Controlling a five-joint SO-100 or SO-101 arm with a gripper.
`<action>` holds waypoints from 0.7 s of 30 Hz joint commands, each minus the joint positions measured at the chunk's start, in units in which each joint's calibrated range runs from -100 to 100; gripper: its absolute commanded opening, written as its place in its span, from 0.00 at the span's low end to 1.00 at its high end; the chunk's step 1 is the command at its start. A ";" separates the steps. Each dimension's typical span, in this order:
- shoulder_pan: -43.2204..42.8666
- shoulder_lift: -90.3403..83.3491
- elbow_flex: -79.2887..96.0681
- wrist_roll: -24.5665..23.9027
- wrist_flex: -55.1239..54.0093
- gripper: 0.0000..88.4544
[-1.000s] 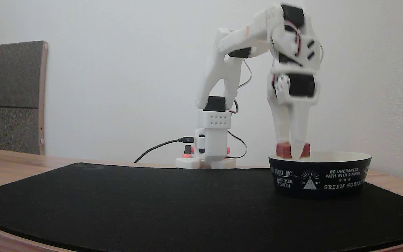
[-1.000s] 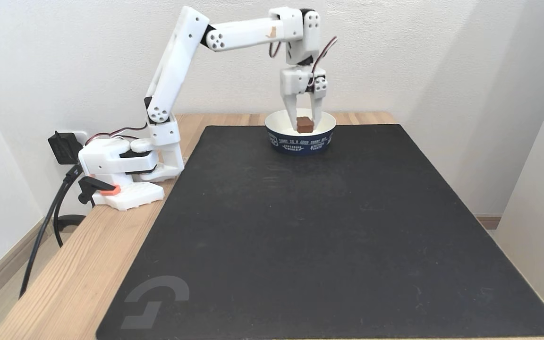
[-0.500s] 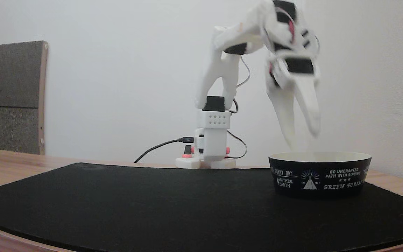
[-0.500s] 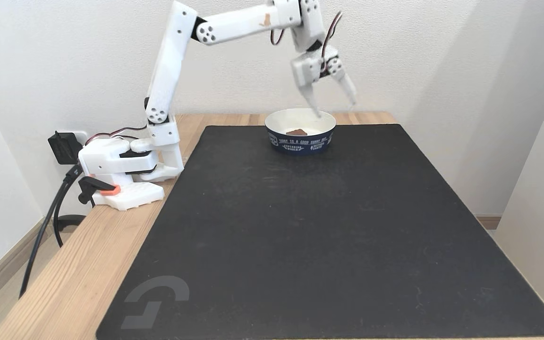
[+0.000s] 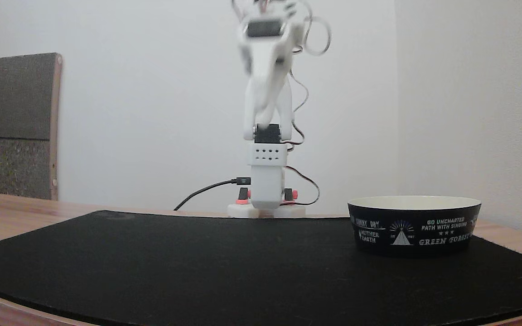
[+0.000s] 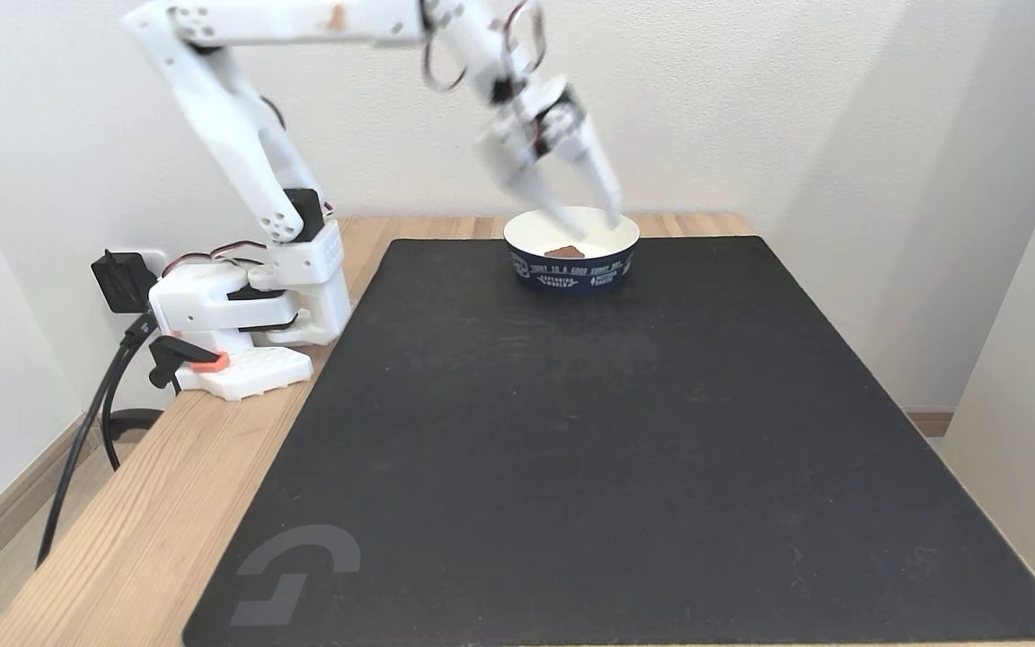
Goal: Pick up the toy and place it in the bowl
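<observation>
The red toy (image 6: 564, 252) lies on the cream inside of the bowl (image 6: 571, 272), at the far end of the black mat. In the low fixed view the bowl (image 5: 414, 228) stands at the right, and its black printed wall hides the toy. My gripper (image 6: 587, 216) hangs motion-blurred in the air away from the bowl. It is open, with its two white fingers (image 6: 603, 184) spread and nothing between them. The gripper is clear of the toy. In the low fixed view the arm (image 5: 265, 90) stands blurred at the centre, facing the camera.
The black mat (image 6: 607, 431) covers most of the wooden table (image 6: 149, 512). The arm's base (image 6: 239, 310), with its cables, sits at the table's left edge in the high fixed view. A brown and grey panel (image 5: 16, 127) leans on the wall at the left.
The gripper let go of the toy, which dropped into the bowl. It then rose, and the arm swung back and away from the bowl while staying open.
</observation>
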 commanded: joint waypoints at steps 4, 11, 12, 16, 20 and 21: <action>-3.68 -33.50 39.21 0.07 -9.01 0.13; -1.92 -57.34 54.72 -0.93 -9.10 0.13; -1.76 -59.09 56.25 -1.03 -9.10 0.13; -1.84 -68.18 64.90 -1.34 -8.76 0.12; -1.92 -76.68 72.56 -1.34 -8.33 0.12; -1.92 -79.10 75.81 -1.19 -8.08 0.12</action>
